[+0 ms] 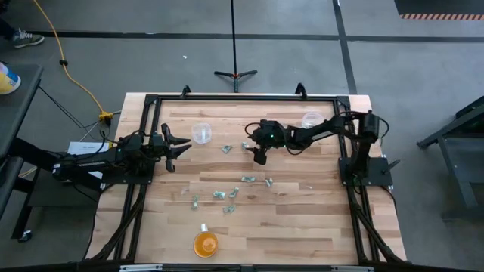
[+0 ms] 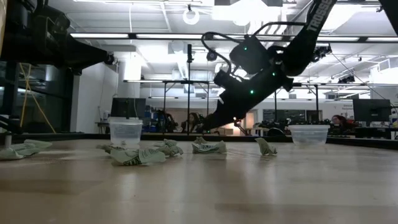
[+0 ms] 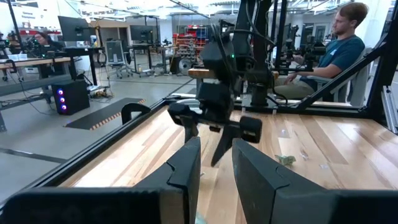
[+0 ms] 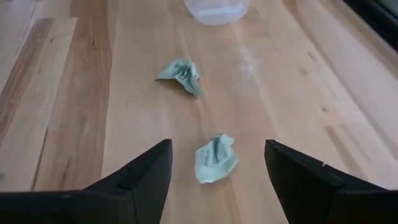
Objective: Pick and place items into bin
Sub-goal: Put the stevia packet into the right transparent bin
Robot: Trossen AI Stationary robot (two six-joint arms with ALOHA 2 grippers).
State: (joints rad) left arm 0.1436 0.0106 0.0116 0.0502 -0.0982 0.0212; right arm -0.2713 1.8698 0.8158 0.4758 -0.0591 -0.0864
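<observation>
From above: right claw (image 1: 259, 153) reached out over the middle of the wooden table (image 1: 302, 227), fingers apart, nothing between them. Just beside it toward the left arm, one pale-green wrapped candy (image 1: 225, 149); beyond that, a clear cup (image 1: 201, 133); back near the right arm's base, a second clear cup (image 1: 311, 119). Toward the near edge from the right claw, a loose scatter of candies (image 1: 227, 195), none in any cup as far as can be told. Farther still, close to the near edge, an orange cup (image 1: 205, 243). Left claw (image 1: 181, 148) waiting at the left side, partly open, well apart from the candies. At table height: right claw (image 2: 208, 124) slanting down, tips just above the wood, a crumpled candy (image 2: 209, 146) lying under and in front of it, another (image 2: 265, 146) to one side, clear cup (image 2: 125, 132) and second cup (image 2: 309, 134) standing upright farther off. Past the left wrist: own fingers (image 3: 186, 163) parted and empty, right claw (image 3: 216, 134) facing them, a person (image 3: 333, 46) seated beyond the table. Past the right wrist: own fingers (image 4: 140, 171) wide apart, one candy (image 4: 216, 158) lying between the tips but untouched, another candy (image 4: 180, 73) ahead of it, the cup's base (image 4: 216, 9) farther ahead.
</observation>
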